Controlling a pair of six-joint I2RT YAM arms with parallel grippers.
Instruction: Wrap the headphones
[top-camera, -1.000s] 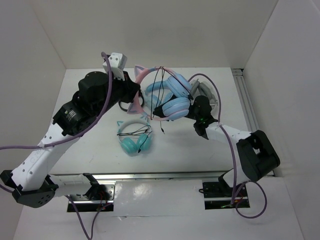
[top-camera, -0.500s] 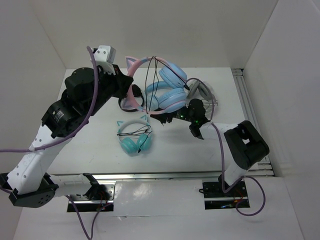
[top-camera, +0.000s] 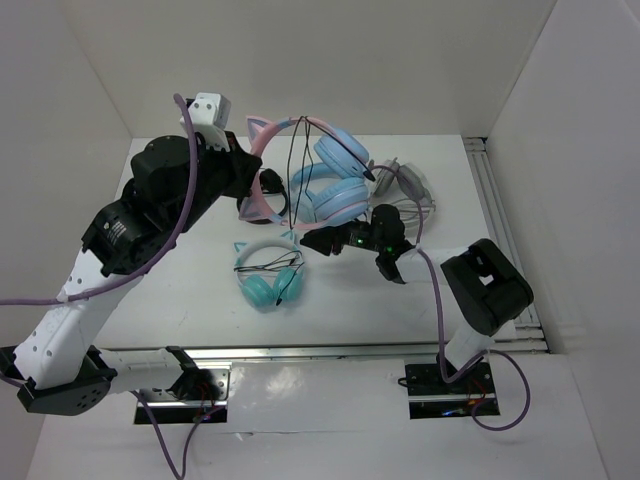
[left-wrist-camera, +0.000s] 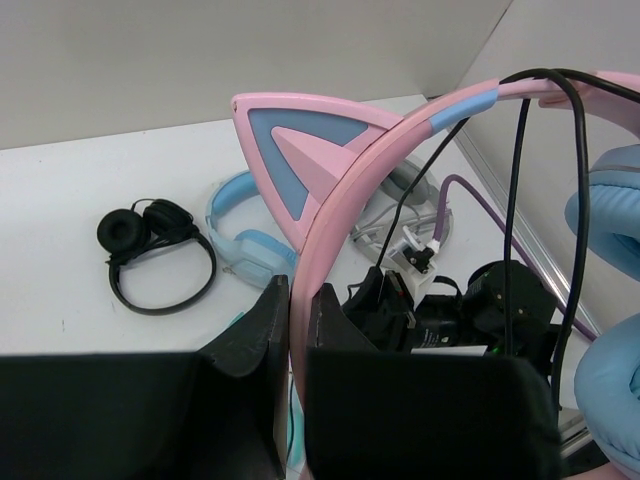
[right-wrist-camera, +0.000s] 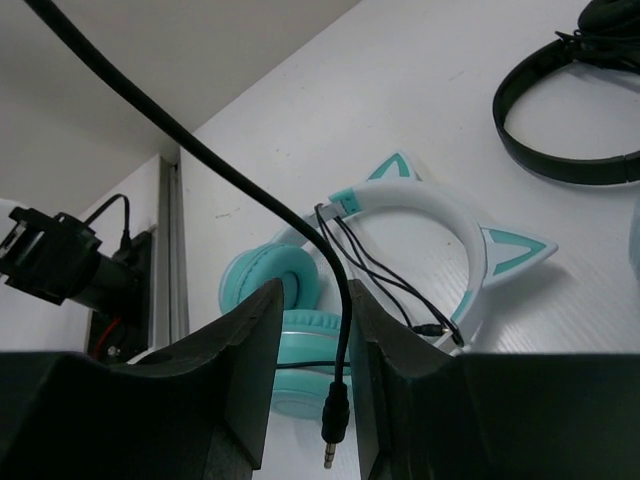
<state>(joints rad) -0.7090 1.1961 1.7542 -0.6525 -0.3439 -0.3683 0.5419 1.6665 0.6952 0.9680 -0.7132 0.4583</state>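
Note:
The headphones, pink cat-ear headband and light blue ear cups, hang above the table at the back centre. My left gripper is shut on the pink headband just below one ear; my left gripper shows no gap beside the band. The thin black cable loops over the band and trails down. My right gripper stands in front of the cups, pointing left. In the right wrist view my right gripper has its fingers apart, with the cable's end and plug hanging between them.
A teal cat-ear pair with a pale headband lies below my right gripper. Black on-ear headphones, a light blue pair and a grey pair lie at the back. A metal rail runs along the right side.
My left arm has raised the headphones and carried them left. My right gripper has moved down along the cable to its plug end.

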